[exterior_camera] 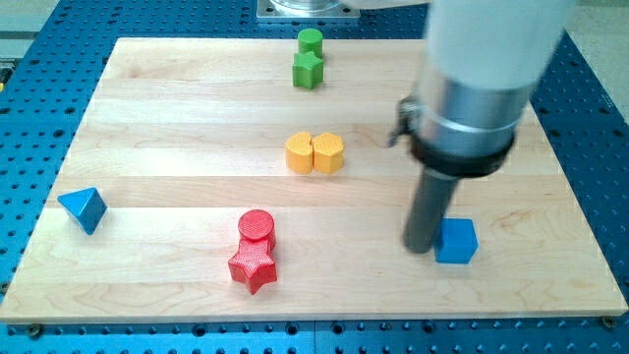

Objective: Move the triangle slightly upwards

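My tip rests on the board at the view's lower right, touching or just beside the left face of the blue cube. The rod ends bare: there are no fingers to spread, press or pinch.

The blue triangle, the task's block, lies well apart at the view's far left edge, low on the board. Nothing touches it.

Between tip and triangle sit the red cylinder and red star, touching one another. Higher up, two yellow blocks stand side by side; a green cylinder and green star sit near the top edge.

Judgement: the push is not yet begun; the step in hand is the approach. The next move calls for crossing to the view's left, passing clear of the red pair, arriving just below the triangle, then a short push toward the view's top.
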